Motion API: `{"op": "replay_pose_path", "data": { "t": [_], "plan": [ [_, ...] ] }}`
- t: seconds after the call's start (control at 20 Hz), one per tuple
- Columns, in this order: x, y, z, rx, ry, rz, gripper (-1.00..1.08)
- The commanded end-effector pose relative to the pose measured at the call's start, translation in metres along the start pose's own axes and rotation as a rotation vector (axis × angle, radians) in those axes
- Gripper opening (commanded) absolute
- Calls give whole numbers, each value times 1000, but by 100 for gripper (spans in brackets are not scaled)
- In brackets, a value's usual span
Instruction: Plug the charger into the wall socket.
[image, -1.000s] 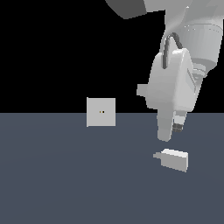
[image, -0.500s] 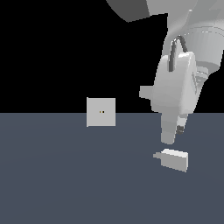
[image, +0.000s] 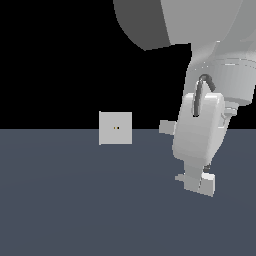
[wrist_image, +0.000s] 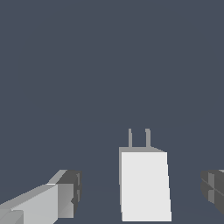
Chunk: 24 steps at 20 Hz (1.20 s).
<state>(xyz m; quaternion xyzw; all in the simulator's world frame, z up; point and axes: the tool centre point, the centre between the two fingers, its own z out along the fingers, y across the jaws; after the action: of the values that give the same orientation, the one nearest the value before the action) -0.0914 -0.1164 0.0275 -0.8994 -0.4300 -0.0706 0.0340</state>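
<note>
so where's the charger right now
The charger lies on the dark floor at the exterior view's right, between the open gripper's fingers, well right of the wall socket.

A: Is there any text, label, brand or number to read in these two views?

B: No, I find none. The wall socket (image: 115, 128) is a plain light-grey plate, and it carries only two tiny dark holes at its centre, no letters.

A: And on the charger (wrist_image: 145, 183)?

B: Its faces are blank in the wrist view. No print, no sign.

A: Maybe something on the arm or the gripper (wrist_image: 140, 194)?

B: The white housing in the exterior view has no logo and no number. The fingers (wrist_image: 65, 194) are also bare.

A: The surface (image: 75, 200)?

B: Uniform dark grey-blue, nothing is written there.
</note>
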Motion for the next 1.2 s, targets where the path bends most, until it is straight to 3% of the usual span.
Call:
{"op": "replay_pose_path", "data": {
  "t": [0.0, 0.25, 0.3, 1.15],
  "plan": [
    [-1, 0, 9, 0, 0, -1, 100],
    [-2, 1, 16, 0, 0, -1, 100],
    [-2, 1, 16, 0, 0, -1, -100],
    [3, -2, 13, -5, 1, 25, -100]
  ]
}}
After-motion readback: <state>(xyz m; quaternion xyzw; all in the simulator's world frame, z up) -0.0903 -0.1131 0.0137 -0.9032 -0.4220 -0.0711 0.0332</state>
